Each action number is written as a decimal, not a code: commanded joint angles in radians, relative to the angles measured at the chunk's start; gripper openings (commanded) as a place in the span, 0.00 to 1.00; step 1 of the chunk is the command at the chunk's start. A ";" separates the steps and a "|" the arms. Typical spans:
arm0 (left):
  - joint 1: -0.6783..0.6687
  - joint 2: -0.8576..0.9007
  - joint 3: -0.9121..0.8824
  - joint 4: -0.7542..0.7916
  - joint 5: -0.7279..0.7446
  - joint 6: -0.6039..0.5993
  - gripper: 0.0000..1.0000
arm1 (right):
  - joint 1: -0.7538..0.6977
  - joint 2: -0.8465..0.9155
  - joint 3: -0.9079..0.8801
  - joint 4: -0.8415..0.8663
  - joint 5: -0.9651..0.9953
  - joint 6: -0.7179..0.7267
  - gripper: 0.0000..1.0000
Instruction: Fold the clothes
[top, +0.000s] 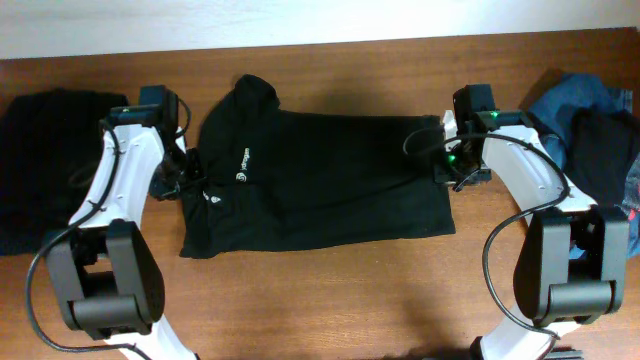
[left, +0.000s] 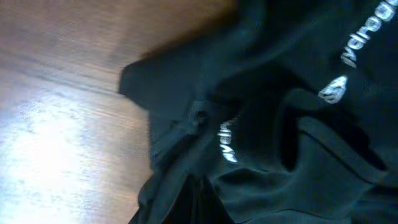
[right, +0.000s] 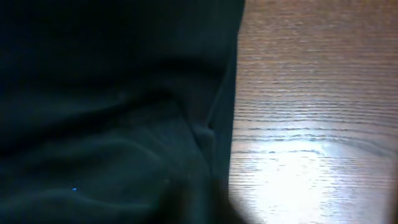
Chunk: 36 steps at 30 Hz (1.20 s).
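The clothes in play are one black short-sleeved shirt (top: 320, 180) with small white logos, lying crosswise on the wooden table (top: 330, 290). My left gripper (top: 183, 183) is over the shirt's left end by the collar. In the left wrist view the gripper (left: 199, 211) is shut, with bunched black fabric (left: 298, 137) below its tips. My right gripper (top: 447, 168) sits at the shirt's right hem. In the right wrist view it (right: 211, 211) is nearly shut above the edge of the dark cloth (right: 112, 112), with bare wood to the right.
A heap of black garments (top: 40, 150) lies at the far left of the table. A pile with a blue denim piece (top: 575, 105) and dark fabric (top: 600, 140) sits at the far right. A pale wall runs along the table's back edge.
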 joint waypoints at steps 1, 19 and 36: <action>-0.046 0.000 0.006 0.006 0.027 0.047 0.01 | 0.000 0.007 -0.020 0.011 -0.031 0.006 0.04; -0.124 0.002 -0.059 0.117 0.009 0.090 0.01 | 0.000 0.007 -0.132 0.166 -0.031 0.003 0.04; -0.124 0.004 -0.172 0.285 -0.060 0.090 0.01 | 0.000 0.013 -0.166 0.219 -0.030 0.003 0.04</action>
